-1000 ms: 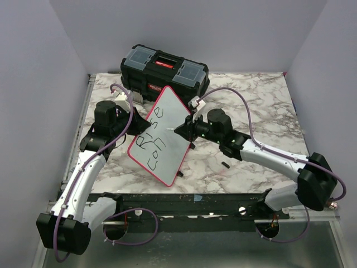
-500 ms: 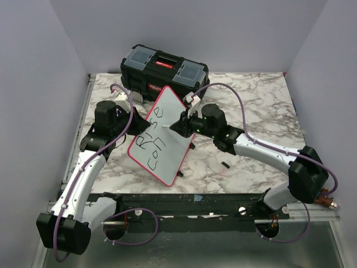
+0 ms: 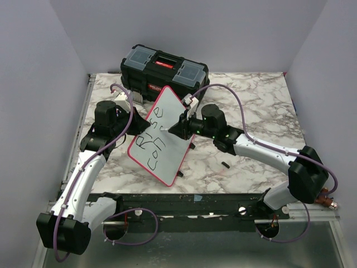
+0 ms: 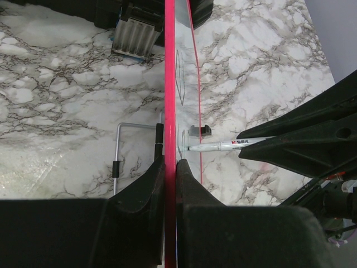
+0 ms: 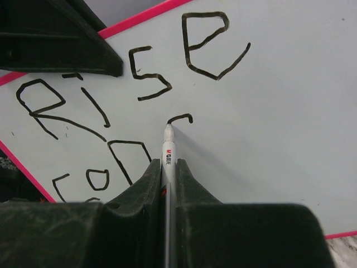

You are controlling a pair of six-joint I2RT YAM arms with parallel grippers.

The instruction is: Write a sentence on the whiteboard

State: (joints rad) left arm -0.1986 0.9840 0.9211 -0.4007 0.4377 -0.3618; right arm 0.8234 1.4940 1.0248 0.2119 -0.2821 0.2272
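The whiteboard [image 3: 174, 149] with its pink-red rim stands tilted on the marble table, and my left gripper [image 3: 143, 120] is shut on its left edge. In the left wrist view the board is edge-on [image 4: 169, 84] between the shut jaws of that gripper [image 4: 169, 163]. My right gripper [image 3: 178, 129] is shut on a thin white marker pen [image 5: 168, 149], whose tip touches the board's face [image 5: 279, 111]. The sentence [image 5: 150, 72] reads "Rise" on top, with "con" and a freshly begun curved stroke [image 5: 181, 118] below. The pen [image 4: 223, 146] also shows in the left wrist view.
A black toolbox [image 3: 164, 70] with red labels stands right behind the board. A small black piece [image 3: 225, 164] lies on the table under the right arm. A bent wire stand [image 4: 120, 146] lies left of the board. Grey walls close in the table.
The right gripper has moved slightly left across the board with the pen. The left arm and the board have stayed still.
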